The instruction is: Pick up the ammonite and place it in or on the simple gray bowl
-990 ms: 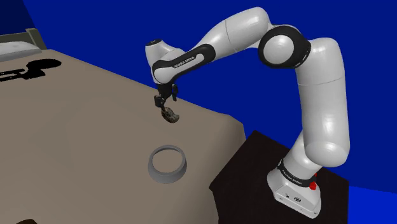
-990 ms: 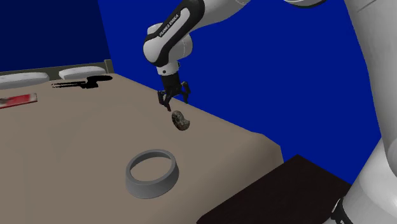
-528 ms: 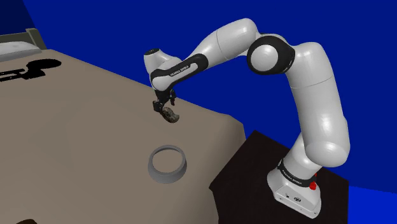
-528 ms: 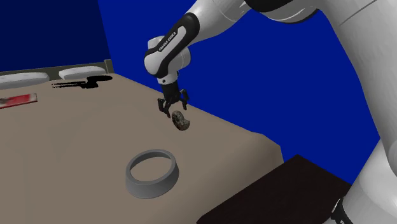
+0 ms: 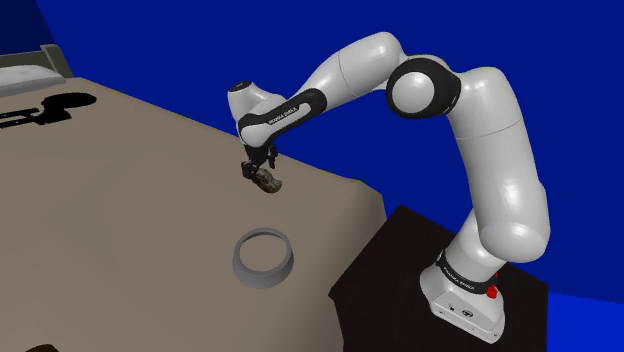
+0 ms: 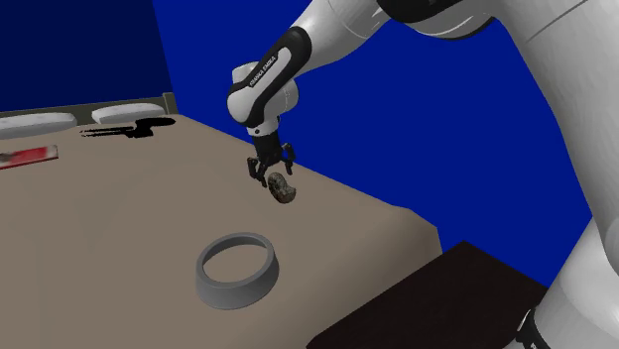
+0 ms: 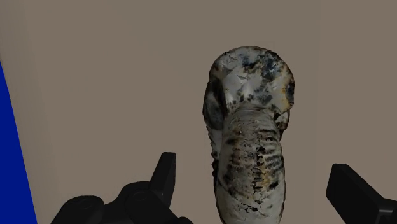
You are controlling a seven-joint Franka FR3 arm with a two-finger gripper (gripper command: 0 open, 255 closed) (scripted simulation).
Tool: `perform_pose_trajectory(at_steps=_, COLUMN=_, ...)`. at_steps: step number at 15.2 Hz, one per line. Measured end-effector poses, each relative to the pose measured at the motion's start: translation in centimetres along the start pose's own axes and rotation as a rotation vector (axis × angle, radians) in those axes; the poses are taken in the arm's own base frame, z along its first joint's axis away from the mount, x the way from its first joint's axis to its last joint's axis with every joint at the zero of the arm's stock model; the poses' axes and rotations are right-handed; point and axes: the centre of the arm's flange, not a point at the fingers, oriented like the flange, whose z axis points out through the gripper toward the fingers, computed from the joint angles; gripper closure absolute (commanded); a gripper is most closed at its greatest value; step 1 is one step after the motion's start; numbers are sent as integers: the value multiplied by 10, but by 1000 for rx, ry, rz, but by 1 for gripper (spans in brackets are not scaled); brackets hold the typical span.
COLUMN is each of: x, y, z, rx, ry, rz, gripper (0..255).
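The gripper (image 7: 252,162) is wide open, fingers straddling the ammonite (image 7: 248,146) with a gap on each side, so nothing's actually gripped. The ammonite sits on the tan table (image 6: 119,218), apart from the gray bowl (image 6: 233,290).

This looks like a simulated room in a home, most likely a bedroom. The broad grey-brown bed (image 6: 109,228) has rounded corners and a soft, sloping edge like a mattress. At its far end lie two pale, flattened pillows (image 6: 127,112). Plain blue walls (image 6: 427,109) stand behind it, and the one past the pillows is darker. A plain grey bowl (image 6: 236,270), an ordinary household thing, sits on the bed. Close against the bed's near corner is a dark box (image 5: 395,265) carrying a white robot arm (image 5: 500,150), so the room also looks like a test set-up.
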Motion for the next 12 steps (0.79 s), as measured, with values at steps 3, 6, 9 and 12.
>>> perform_pose_trajectory(at_steps=3, x=0, y=0, z=0, rx=0, ry=0, rz=0, gripper=255)
perform_pose_trajectory(at_steps=6, x=0, y=0, z=-1, rx=0, ry=2, rz=0, gripper=255)
perform_pose_trajectory(at_steps=9, x=0, y=0, z=-1, rx=1, ry=2, rz=-1, gripper=255)
perform_pose_trajectory(at_steps=12, x=0, y=0, z=-1, rx=1, ry=2, rz=-1, gripper=255)
